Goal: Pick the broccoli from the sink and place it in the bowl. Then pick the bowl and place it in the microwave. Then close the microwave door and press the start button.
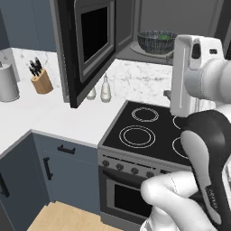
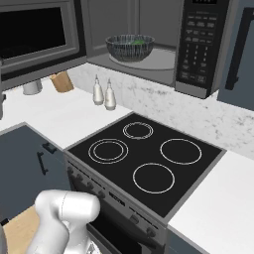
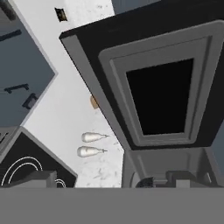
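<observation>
- One bowl point(image 2: 130, 47) sits upright, rim up, inside the one microwave point(image 2: 163, 49), on its grey floor toward the left of the cavity.
- One bit of green, the broccoli point(image 2: 137, 42), shows inside the bowl; which way it points is too small to tell.
- The single microwave door point(image 1: 90, 40) stands swung wide open, hinged on the left, its long edges upright and its dark window facing out toward the stove point(image 2: 149, 158).
- In the hand view that door point(image 3: 162, 87) looms close ahead of the hand, apart from it, with the open cavity beyond its lower edge.
- The hand itself is hard to make out in the pictures; its fingers appear spread wide with nothing between them.
- Four ring burners mark the stove top, below the microwave.
- Two pale shaker bottles point(image 2: 104, 93) stand side by side on the white surface point(image 2: 54, 116) left of the stove, under the door.
- One knife block point(image 1: 41, 80) and one grey canister point(image 1: 8, 83) stand farther left on the same surface.
</observation>
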Controlling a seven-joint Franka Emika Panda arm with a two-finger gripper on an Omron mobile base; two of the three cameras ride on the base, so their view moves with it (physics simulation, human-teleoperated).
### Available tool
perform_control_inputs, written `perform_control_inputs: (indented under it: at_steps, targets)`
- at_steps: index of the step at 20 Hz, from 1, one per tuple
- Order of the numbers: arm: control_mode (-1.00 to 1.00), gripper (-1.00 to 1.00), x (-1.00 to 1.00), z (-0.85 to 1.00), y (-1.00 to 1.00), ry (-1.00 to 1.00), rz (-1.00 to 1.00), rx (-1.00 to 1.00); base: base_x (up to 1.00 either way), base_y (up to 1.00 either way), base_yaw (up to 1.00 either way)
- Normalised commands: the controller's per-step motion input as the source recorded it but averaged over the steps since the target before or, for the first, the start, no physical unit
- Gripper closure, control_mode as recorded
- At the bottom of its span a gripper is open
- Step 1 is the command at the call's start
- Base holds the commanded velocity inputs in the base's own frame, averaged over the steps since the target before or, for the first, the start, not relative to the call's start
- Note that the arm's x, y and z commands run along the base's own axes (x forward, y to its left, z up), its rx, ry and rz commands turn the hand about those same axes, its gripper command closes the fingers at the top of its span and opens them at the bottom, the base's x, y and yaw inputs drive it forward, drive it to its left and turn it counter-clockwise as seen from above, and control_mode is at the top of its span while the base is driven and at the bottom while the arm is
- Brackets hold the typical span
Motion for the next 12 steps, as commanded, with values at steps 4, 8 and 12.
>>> perform_control_inputs:
  at_steps: [4, 8, 12]
  targets:
    - [-1.00, -1.00, -0.76, -0.09, 0.76, -0.08, -0.03, -0.24, 0.00, 0.00, 0.00]
    - [-1.00, -1.00, -0.48, -0.17, 0.71, -0.03, -0.09, -0.12, 0.00, 0.00, 0.00]
    - [-1.00, -1.00, -0.13, -0.17, 0.78, -0.02, -0.16, 0.00, 0.00, 0.00, 0.00]
